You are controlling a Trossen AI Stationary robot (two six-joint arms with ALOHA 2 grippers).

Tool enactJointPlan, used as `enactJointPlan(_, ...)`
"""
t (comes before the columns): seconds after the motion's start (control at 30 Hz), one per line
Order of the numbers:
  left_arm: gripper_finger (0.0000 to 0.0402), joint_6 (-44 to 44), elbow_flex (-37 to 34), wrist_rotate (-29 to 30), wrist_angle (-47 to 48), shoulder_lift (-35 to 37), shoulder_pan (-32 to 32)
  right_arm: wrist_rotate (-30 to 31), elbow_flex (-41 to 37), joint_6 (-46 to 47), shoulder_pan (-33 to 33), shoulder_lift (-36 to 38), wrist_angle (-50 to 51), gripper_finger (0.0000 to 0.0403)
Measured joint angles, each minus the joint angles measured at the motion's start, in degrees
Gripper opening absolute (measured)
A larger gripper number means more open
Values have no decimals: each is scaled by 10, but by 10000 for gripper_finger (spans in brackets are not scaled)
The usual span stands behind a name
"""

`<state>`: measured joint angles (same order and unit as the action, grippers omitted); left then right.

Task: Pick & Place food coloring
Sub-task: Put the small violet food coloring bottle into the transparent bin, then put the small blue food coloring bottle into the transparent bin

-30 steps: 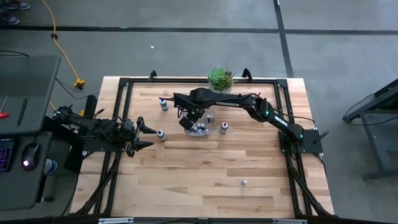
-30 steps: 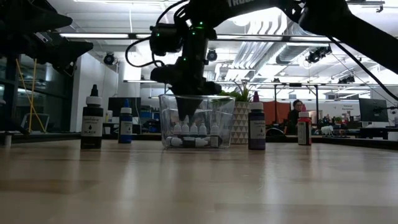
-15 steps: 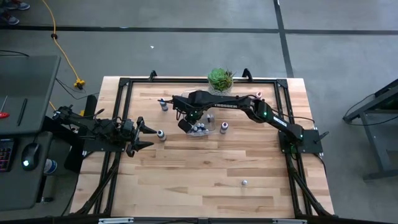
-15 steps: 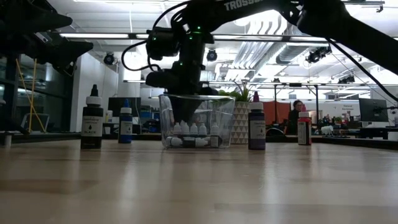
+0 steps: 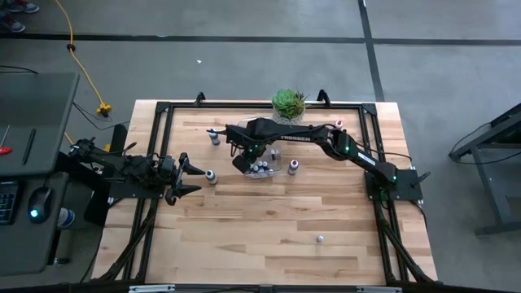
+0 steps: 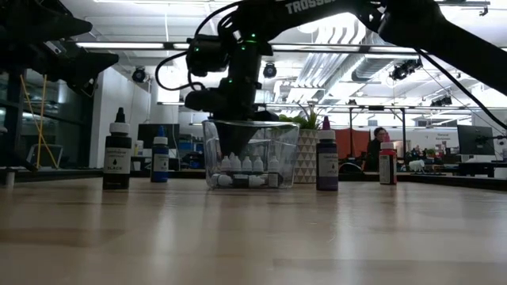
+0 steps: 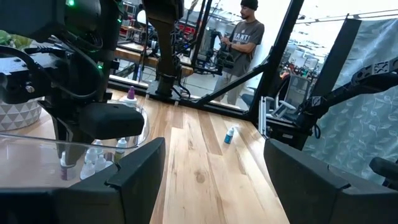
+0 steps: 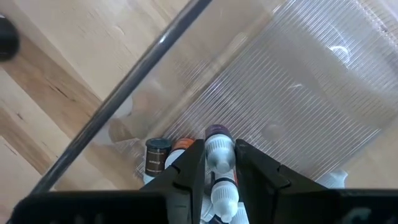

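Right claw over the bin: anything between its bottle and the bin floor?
Yes. The right claw holds a white dropper bottle inside the clear bin, and other small bottles already stand on the floor beneath and beside it. No lid or wall blocks the drop.

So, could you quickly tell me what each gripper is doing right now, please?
Left gripper: open, empty, near the table's left edge.
Right gripper: inside the clear bin, jaws around a small dropper bottle; grip or release cannot be told.

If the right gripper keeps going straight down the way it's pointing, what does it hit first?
Most likely the small dropper bottles lying in the clear bin: the right gripper already straddles one, though depth is unclear.
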<state>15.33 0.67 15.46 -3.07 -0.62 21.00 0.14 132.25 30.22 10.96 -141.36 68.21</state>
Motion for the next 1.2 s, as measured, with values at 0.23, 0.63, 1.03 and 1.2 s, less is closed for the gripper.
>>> enactJointPlan(0.23,271,0,0,0,0,0,0,-17,0,19,0,0,-5,96)
enactJointPlan(0.63,271,0,0,0,0,0,0,39,0,14,3,17,-6,120)
enactJointPlan(1.03,271,0,0,0,0,0,0,145,1,-24,-21,109,-4,120)
enactJointPlan(1.2,271,0,0,0,0,0,0,161,0,-22,-49,170,13,120)
